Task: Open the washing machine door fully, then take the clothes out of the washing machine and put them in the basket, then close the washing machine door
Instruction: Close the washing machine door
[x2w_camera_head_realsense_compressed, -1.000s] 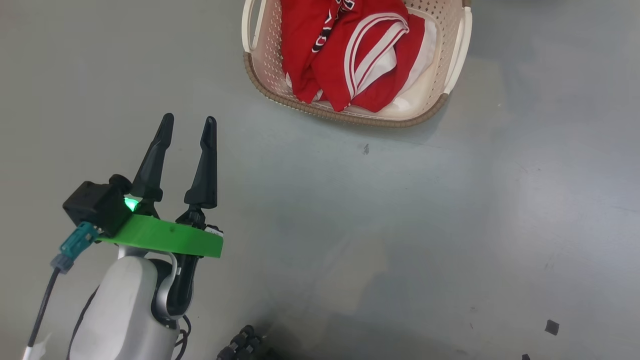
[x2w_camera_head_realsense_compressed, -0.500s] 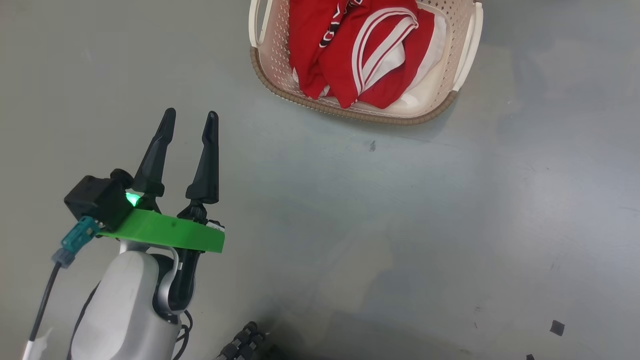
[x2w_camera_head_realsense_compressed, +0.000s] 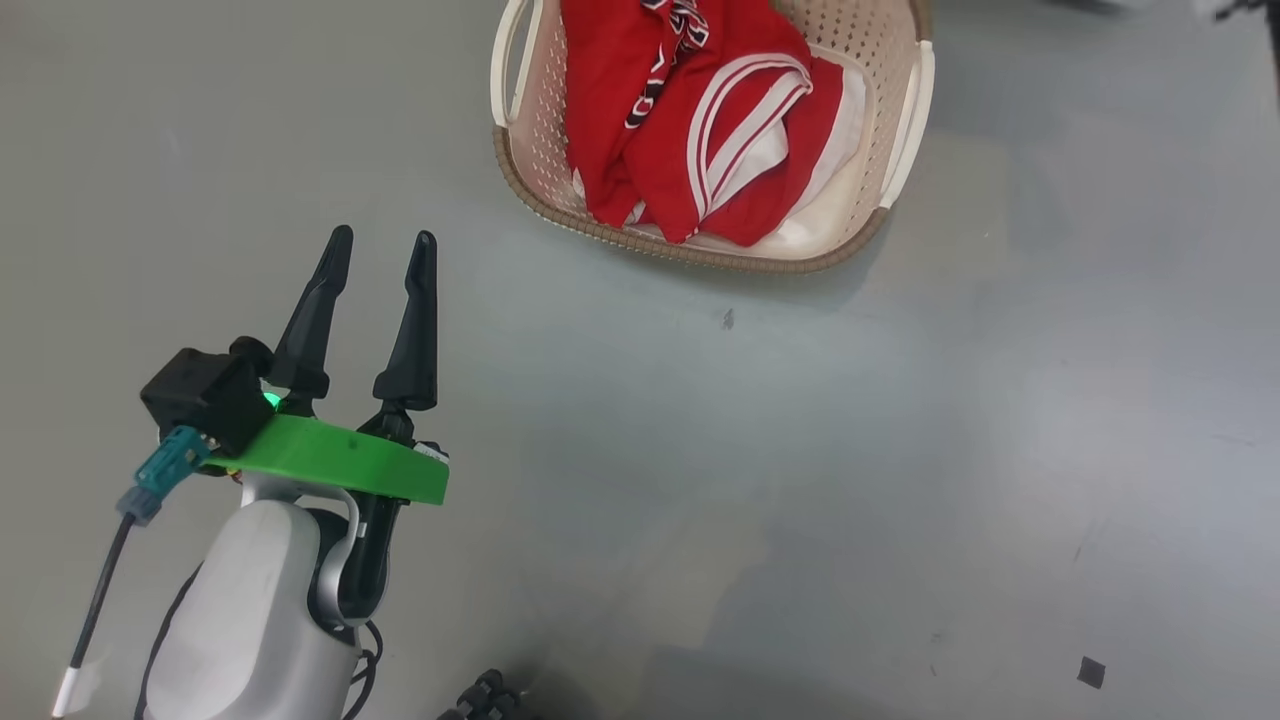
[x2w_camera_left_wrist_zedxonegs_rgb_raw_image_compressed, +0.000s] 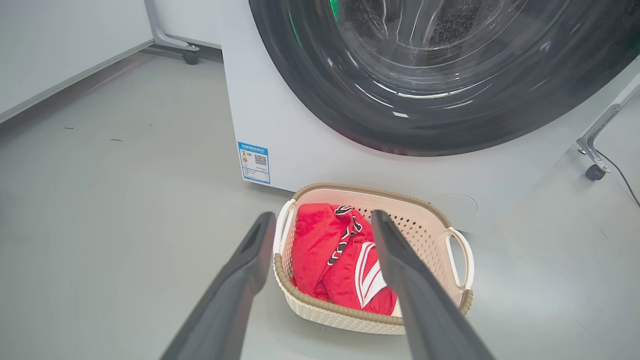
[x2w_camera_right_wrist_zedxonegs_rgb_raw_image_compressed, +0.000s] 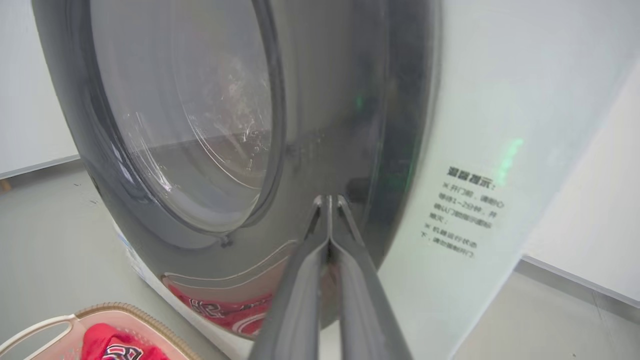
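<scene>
Near left, above the grey floor (x2w_camera_head_realsense_compressed: 800, 450): left end effector (x2w_camera_head_realsense_compressed: 382, 236), fingers spread wide, gripping nothing, pointing toward the far side. Farther off and to the right, apart from those fingers: the basket (x2w_camera_head_realsense_compressed: 528, 110), upright on the floor, holding the clothes (x2w_camera_head_realsense_compressed: 640, 130). Red folds bunched together, white-and-red striped trim uppermost, a strip of black-and-white lettering along the far left fold.

Just beyond the basket: the washing machine (x2w_camera_left_wrist_zedxonegs_rgb_raw_image_compressed: 300, 125), white front facing the near side, blue label (x2w_camera_left_wrist_zedxonegs_rgb_raw_image_compressed: 255, 162) low on its left, round flap (x2w_camera_left_wrist_zedxonegs_rgb_raw_image_compressed: 455, 202) low on its right by the basket's far right corner. Across the upper front: the washing machine door (x2w_camera_left_wrist_zedxonegs_rgb_raw_image_compressed: 320, 100), glossy black ring lying against the white front, perforated steel drum visible through the glass. Latched or not, cannot tell.

Close before the right part of the black ring: right end effector (x2w_camera_right_wrist_zedxonegs_rgb_raw_image_compressed: 330, 200), fingers pressed together, nothing between them. Touching the door or just short of it, cannot tell. Low on the ring, a red reflection of the clothes. Right of the door, on the white panel: small dark lettering (x2w_camera_right_wrist_zedxonegs_rgb_raw_image_compressed: 465, 215).
</scene>
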